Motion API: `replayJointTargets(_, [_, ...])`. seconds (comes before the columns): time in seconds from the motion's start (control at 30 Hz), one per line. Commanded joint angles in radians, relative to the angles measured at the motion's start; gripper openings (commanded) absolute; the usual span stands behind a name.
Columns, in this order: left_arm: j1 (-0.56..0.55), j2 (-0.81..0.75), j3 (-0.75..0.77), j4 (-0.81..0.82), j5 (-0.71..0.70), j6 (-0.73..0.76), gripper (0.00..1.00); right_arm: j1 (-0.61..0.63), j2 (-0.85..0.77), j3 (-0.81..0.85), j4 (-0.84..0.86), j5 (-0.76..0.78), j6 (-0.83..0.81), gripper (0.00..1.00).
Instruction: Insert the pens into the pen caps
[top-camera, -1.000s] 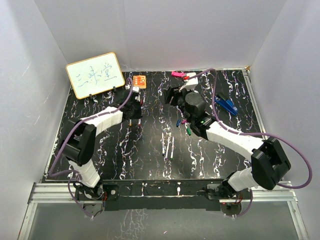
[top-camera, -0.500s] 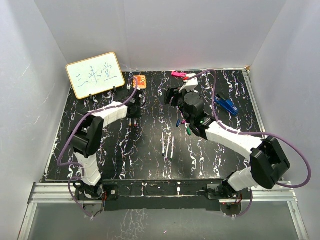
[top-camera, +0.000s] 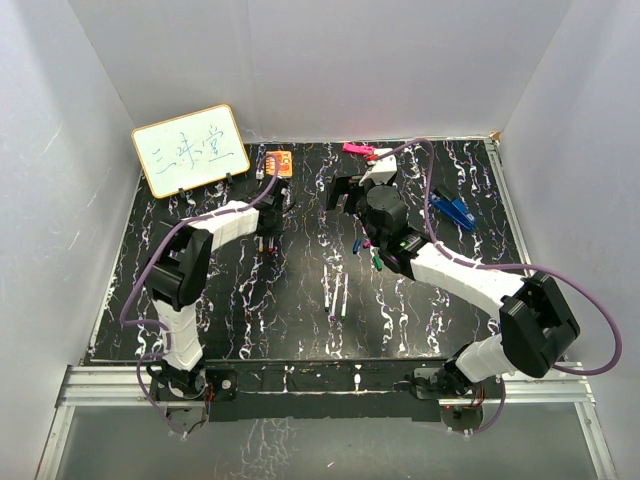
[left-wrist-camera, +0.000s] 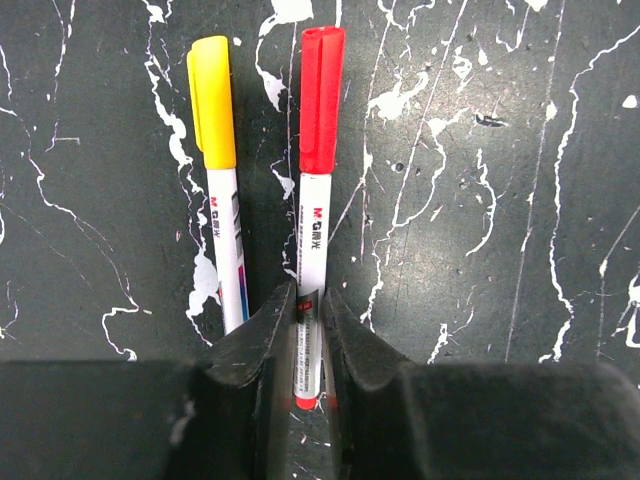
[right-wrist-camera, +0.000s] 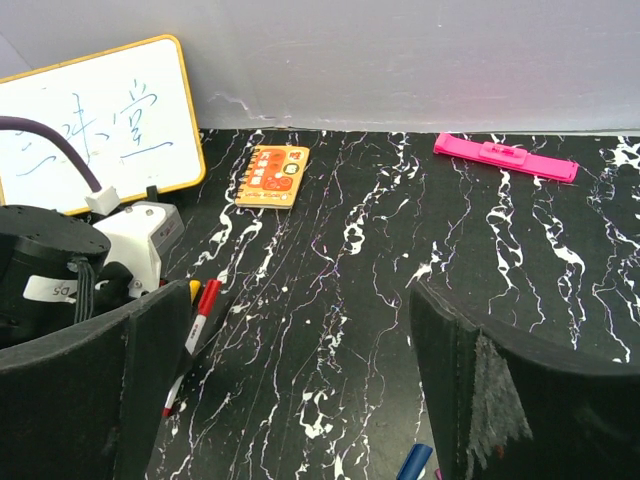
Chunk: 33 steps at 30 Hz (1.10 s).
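A red-capped pen and a yellow-capped pen lie side by side on the black marbled table. My left gripper is shut on the red pen's bare end, low at the table; in the top view it partly hides both pens. Three uncapped white pens lie mid-table. Blue, purple and green caps lie beside the right arm. My right gripper is open and empty, held above the table right of the left gripper. The red pen also shows in the right wrist view.
A whiteboard stands at the back left, an orange block beside it. A pink bar lies by the back wall. A blue object lies at the right. White walls enclose the table.
The left arm's elbow has swung forward and up while its gripper stays over the two capped pens. The right gripper has shifted slightly to the right.
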<state>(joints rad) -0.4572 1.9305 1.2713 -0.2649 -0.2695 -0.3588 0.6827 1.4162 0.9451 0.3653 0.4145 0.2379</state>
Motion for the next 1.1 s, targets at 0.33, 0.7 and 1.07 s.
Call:
replayJointTargets(0.33, [0.006,-0.02,0.051,-0.039,-0.004,-0.002,0.18,-0.003,0.008,0.008,0.032,0.109,0.009,0.98])
replayJointTargets(0.7, [-0.012,-0.177,0.013,0.013,0.072,0.002,0.21,-0.02,-0.022,-0.008,0.035,0.217,0.037,0.97])
replayJointTargets(1.07, [-0.238,-0.19,-0.047,-0.095,0.099,0.0,0.21,-0.08,-0.059,-0.049,0.033,0.266,0.077,0.93])
